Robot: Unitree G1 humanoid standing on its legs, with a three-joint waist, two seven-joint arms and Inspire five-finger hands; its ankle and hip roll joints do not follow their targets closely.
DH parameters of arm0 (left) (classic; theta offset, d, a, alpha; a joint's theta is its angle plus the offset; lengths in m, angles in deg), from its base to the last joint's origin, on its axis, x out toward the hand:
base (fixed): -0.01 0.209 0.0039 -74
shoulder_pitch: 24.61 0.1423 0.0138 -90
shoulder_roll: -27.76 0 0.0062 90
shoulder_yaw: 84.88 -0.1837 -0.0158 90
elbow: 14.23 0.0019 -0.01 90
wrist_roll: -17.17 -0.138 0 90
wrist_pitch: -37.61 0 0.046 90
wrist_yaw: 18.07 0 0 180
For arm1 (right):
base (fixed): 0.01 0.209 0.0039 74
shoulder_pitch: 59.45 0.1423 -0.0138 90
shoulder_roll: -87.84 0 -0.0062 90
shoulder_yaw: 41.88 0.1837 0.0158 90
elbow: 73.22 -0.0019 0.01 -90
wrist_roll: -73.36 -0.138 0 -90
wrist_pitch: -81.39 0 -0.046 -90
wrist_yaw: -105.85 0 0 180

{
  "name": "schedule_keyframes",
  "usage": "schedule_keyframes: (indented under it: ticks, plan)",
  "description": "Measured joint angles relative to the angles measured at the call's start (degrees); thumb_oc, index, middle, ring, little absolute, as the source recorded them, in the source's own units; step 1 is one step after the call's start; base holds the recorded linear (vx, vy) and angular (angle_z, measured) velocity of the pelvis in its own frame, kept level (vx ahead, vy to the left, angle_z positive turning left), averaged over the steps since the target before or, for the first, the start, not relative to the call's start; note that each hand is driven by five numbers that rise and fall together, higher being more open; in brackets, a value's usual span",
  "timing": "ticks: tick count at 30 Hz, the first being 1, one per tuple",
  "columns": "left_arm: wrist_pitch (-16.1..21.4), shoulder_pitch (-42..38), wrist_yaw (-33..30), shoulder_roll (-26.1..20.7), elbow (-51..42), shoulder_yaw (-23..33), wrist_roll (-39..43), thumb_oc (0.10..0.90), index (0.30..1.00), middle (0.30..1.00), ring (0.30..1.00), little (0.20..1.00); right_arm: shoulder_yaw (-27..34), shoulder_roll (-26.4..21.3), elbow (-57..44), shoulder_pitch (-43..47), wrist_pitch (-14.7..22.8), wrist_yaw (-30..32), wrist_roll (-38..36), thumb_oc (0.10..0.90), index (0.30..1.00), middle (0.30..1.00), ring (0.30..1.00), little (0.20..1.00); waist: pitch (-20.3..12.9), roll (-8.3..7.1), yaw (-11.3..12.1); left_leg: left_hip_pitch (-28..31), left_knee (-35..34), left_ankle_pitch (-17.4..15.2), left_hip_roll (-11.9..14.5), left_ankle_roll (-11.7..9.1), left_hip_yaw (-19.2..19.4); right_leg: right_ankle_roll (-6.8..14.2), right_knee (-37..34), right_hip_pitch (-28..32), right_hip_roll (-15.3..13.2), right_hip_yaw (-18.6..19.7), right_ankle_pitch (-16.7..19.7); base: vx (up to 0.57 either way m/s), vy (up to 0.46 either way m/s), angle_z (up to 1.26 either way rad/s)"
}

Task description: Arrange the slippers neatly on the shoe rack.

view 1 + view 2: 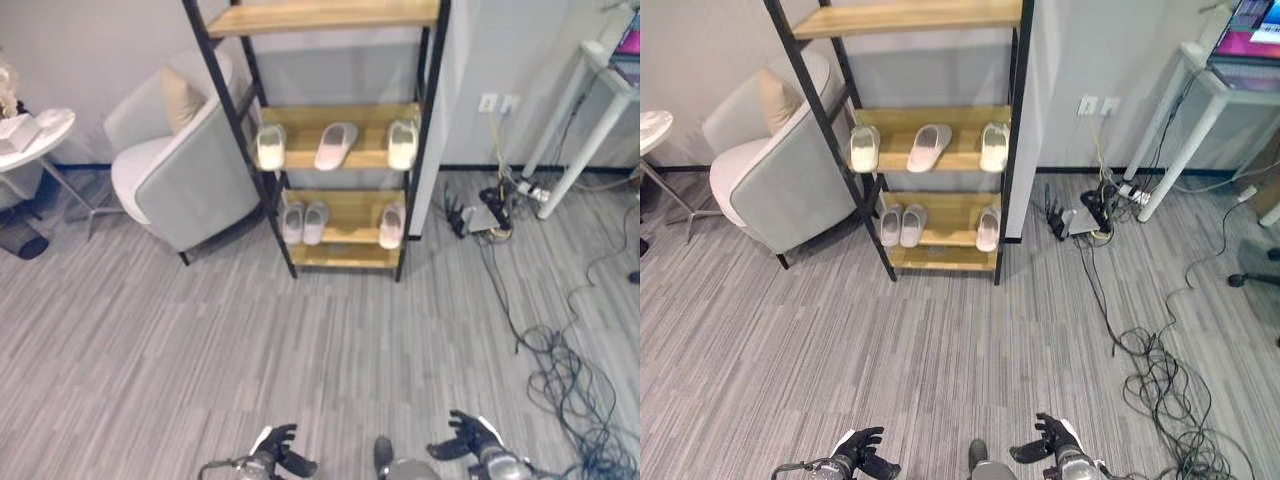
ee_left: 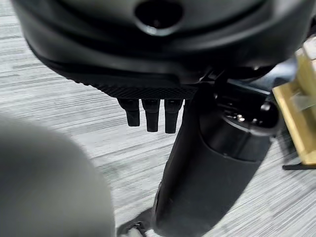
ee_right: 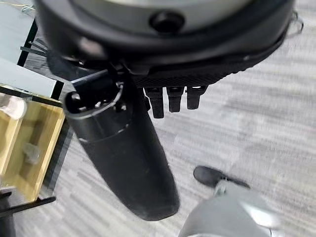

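Note:
The shoe rack (image 1: 350, 208) has a black frame and wooden shelves and stands against the far wall. Its middle shelf carries three pale slippers: one at the left (image 1: 271, 146), a pinkish one lying askew in the middle (image 1: 336, 145), and one at the right (image 1: 402, 143). The lower shelf holds a pair side by side (image 1: 303, 222) and a single slipper (image 1: 392, 225) at the right. My left hand (image 1: 278, 450) and right hand (image 1: 468, 437) hover well above the floor, well short of the rack. Both are open and hold nothing, with fingers (image 2: 150, 116) loosely extended.
A grey armchair (image 1: 170, 170) with a beige cushion stands left of the rack, touching its frame. A round white side table (image 1: 35, 130) is at the far left. At the right, a white desk (image 1: 600, 90) stands above a tangle of cables (image 1: 560, 370) on the floor.

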Motion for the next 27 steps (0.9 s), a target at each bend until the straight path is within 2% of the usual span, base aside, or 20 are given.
schedule_keyframes:
  ticks: [1, 2, 3, 4, 5, 6, 7, 9, 10, 12, 13, 14, 15, 16, 18, 20, 21, 24, 26, 27]
  plan:
    - [0.01, -0.56, 0.02, -0.07, -0.03, -0.26, -0.06, 0.800, 0.900, 0.900, 0.900, 0.900, -0.07, 0.12, 0.09, -0.40, -0.15, 0.12, -0.28, 0.800, 0.900, 0.900, 0.900, 0.900, 0.07, -0.73, 0.45, -1.76, 0.07, -2.21, 0.47, 1.87, 2.33, -1.45, -1.23, 0.66, -0.21, 0.44, -0.80, 0.31, -0.061, 0.04]
    - [0.04, -0.86, 0.01, -0.07, -0.09, -0.26, -0.06, 0.800, 0.900, 0.900, 0.900, 0.900, -0.06, 0.18, 0.17, -0.42, -0.47, 0.15, -0.42, 0.800, 0.900, 0.900, 0.900, 0.900, 0.23, -0.99, 0.48, -2.67, -1.07, -2.92, 0.32, 2.84, 3.51, -1.53, -1.78, 1.02, -0.38, 0.36, -0.71, 0.34, -0.033, 0.13]
    - [0.05, -1.08, 0.00, -0.08, -0.71, -0.29, -0.06, 0.800, 0.900, 0.900, 0.900, 0.900, -0.21, 0.22, 0.20, -0.45, -0.67, 0.09, -0.48, 0.800, 0.900, 0.900, 0.900, 0.900, 0.68, -1.73, 0.83, -4.12, -5.52, -3.66, -0.10, 4.32, 5.29, -1.65, -2.78, 1.79, -0.54, 0.38, -0.73, 0.35, -0.014, 0.02]
    - [0.03, -1.25, 0.00, -0.12, -0.93, -0.35, -0.05, 0.800, 0.900, 0.900, 0.900, 0.900, -0.27, 0.33, 0.23, -0.41, -0.69, 0.09, -0.47, 0.800, 0.900, 0.900, 0.900, 0.900, 0.73, -1.70, 1.23, -4.68, -8.53, -3.96, -0.37, 5.00, 6.16, -1.64, -3.14, 2.34, -0.53, 0.55, -0.98, 0.24, -0.004, 0.00]
    - [-0.02, -1.57, 0.15, -0.13, -1.18, -0.16, 0.34, 0.800, 0.900, 0.900, 0.900, 0.900, -0.29, 0.61, 0.73, -0.47, -0.70, 0.17, -0.50, 0.800, 0.900, 0.900, 0.900, 0.900, 1.22, -2.47, 1.88, -6.75, -12.83, -3.24, -1.17, 5.86, 6.17, -1.33, -4.40, 3.89, -0.53, 0.45, -1.48, 0.23, 0.011, -0.05]
    - [0.05, -2.08, 0.04, -0.21, -1.35, -0.28, 0.29, 0.800, 0.900, 0.900, 0.900, 0.900, -0.38, 0.71, 1.00, -0.48, -0.73, 0.18, -0.49, 0.800, 0.900, 0.900, 0.900, 0.900, 1.07, -2.11, 2.48, -7.24, -16.64, -2.38, -1.43, 6.58, 6.28, -1.34, -4.82, 4.49, -0.46, 0.44, -1.44, 0.38, 0.039, -0.18]
    - [0.12, -2.08, -0.08, -0.28, -2.31, -0.16, 0.32, 0.800, 0.900, 0.900, 0.900, 0.900, -0.79, 0.60, 1.20, -0.02, -0.57, 0.17, -0.50, 0.800, 0.900, 0.900, 0.900, 0.900, 1.43, -1.83, 3.41, -9.53, -19.18, -0.10, -0.62, 6.95, 6.10, -0.26, -4.82, 5.26, 0.21, 0.41, -2.20, 0.38, 0.036, -0.23]
    - [0.11, -2.41, -0.10, -0.43, -2.10, -0.15, 0.33, 0.800, 0.900, 0.900, 0.900, 0.900, -1.46, 1.24, 2.29, 0.10, -0.33, 0.50, -0.51, 0.800, 0.900, 0.900, 0.900, 0.900, 1.56, -1.30, 3.56, -10.50, -25.32, 2.91, -0.25, 6.46, 4.60, 0.58, -5.30, 7.46, 0.95, 0.80, -3.84, 0.49, 0.091, -0.21]
    - [0.42, -2.29, -0.09, -0.59, -2.17, -0.44, 0.35, 0.800, 0.900, 0.900, 0.900, 0.900, -1.93, 1.25, 2.22, -0.29, -0.27, 0.50, -0.54, 0.800, 0.900, 0.900, 0.900, 0.900, 1.53, -0.88, 3.74, -11.59, -26.98, 4.07, 0.54, 5.70, 4.47, 0.97, -4.56, 8.20, 1.22, 1.46, -5.35, 0.42, 0.097, -0.29]
    - [0.73, -2.03, -0.15, -0.47, -2.17, -0.58, 0.32, 0.800, 0.900, 0.900, 0.900, 0.900, -2.01, 1.07, 2.39, -0.67, -0.30, 0.55, -0.51, 0.800, 0.900, 0.900, 0.900, 0.900, 1.06, 0.55, 4.05, -10.83, -27.75, 4.44, 1.53, 6.70, 5.69, 3.26, -3.19, 8.84, 1.84, 2.90, -6.76, 0.43, 0.149, -0.52]
    - [0.68, -1.03, -0.06, -0.96, -2.16, -0.27, 0.30, 0.800, 0.900, 0.900, 0.900, 0.900, -1.80, 1.98, 2.97, -1.77, -0.17, 0.60, -0.49, 0.800, 0.900, 0.900, 0.900, 0.900, 0.44, 0.24, 3.63, -8.84, -28.58, 7.52, 0.87, 11.61, 6.64, 6.49, 0.63, 8.81, 0.56, 4.76, -9.37, 0.44, 0.172, -0.59]
    - [0.71, -0.83, -0.23, -1.57, -2.18, -0.07, 0.27, 0.800, 0.900, 0.900, 0.900, 0.900, -1.82, 2.58, 3.10, -2.00, -0.14, 0.56, -0.49, 0.800, 0.900, 0.900, 0.900, 0.900, 0.15, -0.80, 3.55, -7.94, -29.46, 6.55, -0.21, 11.55, 7.56, 7.25, 3.55, 7.53, -0.78, 5.14, -10.28, 0.25, 0.117, -0.60]
    - [0.54, -1.25, -0.10, -2.87, -1.98, -0.12, 0.19, 0.800, 0.900, 0.900, 0.900, 0.900, -1.73, 3.03, 2.19, -2.12, -0.18, 0.39, -0.57, 0.800, 0.900, 0.900, 0.900, 0.900, 0.07, -2.08, 3.44, -5.94, -31.13, 6.69, -2.17, 14.17, 9.00, 9.05, 12.65, 3.91, -2.93, 5.51, -12.39, 0.18, 0.074, -0.30]
    - [0.39, -1.13, -0.06, -3.06, -1.64, -0.14, 0.20, 0.800, 0.900, 0.900, 0.900, 0.900, -1.68, 2.90, 2.02, -2.28, -0.03, 0.54, -0.55, 0.800, 0.900, 0.900, 0.900, 0.900, 0.03, -2.21, 3.13, -4.84, -31.97, 6.55, -3.02, 14.75, 9.36, 9.36, 16.16, 2.49, -3.74, 5.73, -12.52, 0.26, 0.098, -0.20]
    - [-0.10, -0.96, -0.11, -3.51, -1.58, -0.60, 0.21, 0.800, 0.900, 0.900, 0.900, 0.900, -0.93, 2.69, 2.11, -2.34, -0.11, 0.63, -0.55, 0.800, 0.900, 0.900, 0.900, 0.900, 0.05, -2.41, 3.26, -2.00, -33.33, 5.37, -5.09, 16.36, 9.31, 11.85, 27.37, -1.00, -5.80, 6.03, -13.94, 0.28, 0.066, 0.12]
    - [-0.48, -0.64, -0.16, -4.51, -1.57, -0.79, 0.21, 0.800, 0.900, 0.900, 0.900, 0.900, -0.66, 2.60, 1.61, -1.91, -0.06, 0.53, -0.47, 0.800, 0.900, 0.900, 0.900, 0.900, 0.44, -1.82, 3.43, 0.53, -34.60, 4.21, -5.92, 17.74, 8.92, 12.03, 32.21, -2.93, -5.55, 5.71, -14.41, 0.32, 0.012, 0.10]
    - [-0.58, -0.18, -0.23, -5.00, -1.57, -0.77, 0.23, 0.800, 0.900, 0.900, 0.900, 0.900, -0.77, 2.50, 1.31, -0.83, 0.11, 0.48, -0.35, 0.800, 0.900, 0.900, 0.900, 0.900, 0.55, -1.49, 3.39, 1.98, -35.32, 3.66, -5.93, 18.29, 8.89, 11.31, 32.13, -4.31, -4.67, 5.21, -14.91, 0.34, -0.033, -0.02]
    - [-0.51, 0.17, -0.31, -5.01, -1.61, -0.75, 0.23, 0.800, 0.900, 0.900, 0.900, 0.900, -1.02, 2.20, -0.79, 0.30, 0.66, 0.47, -0.21, 0.800, 0.900, 0.900, 0.900, 0.900, 0.81, -0.31, 2.84, 3.38, -36.06, 2.40, -5.82, 18.21, 8.60, 9.80, 25.14, -8.70, -3.44, 4.13, -15.31, 0.33, -0.079, 0.11]
    - [-0.52, 0.68, -0.23, -4.52, -1.37, -0.76, 0.22, 0.800, 0.900, 0.900, 0.900, 0.900, -1.06, 2.10, -1.52, 1.07, 0.72, 0.47, -0.23, 0.800, 0.900, 0.900, 0.900, 0.900, 0.90, -0.09, 1.67, 4.21, -35.99, 1.32, -5.84, 17.89, 7.92, 9.14, 16.23, -11.78, -3.11, 4.14, -11.32, 0.41, -0.123, 0.15]
    - [-0.49, 0.54, -0.16, -3.99, -0.39, -0.71, 0.22, 0.800, 0.900, 0.900, 0.900, 0.900, -1.01, 1.89, -1.88, 1.65, 0.76, 0.43, -0.22, 0.800, 0.900, 0.900, 0.900, 0.900, 1.15, 0.25, 1.18, 4.76, -35.81, 0.15, -5.84, 17.89, 7.30, 9.68, 10.94, -13.41, -3.16, 4.29, -8.01, 0.39, -0.142, 0.13]
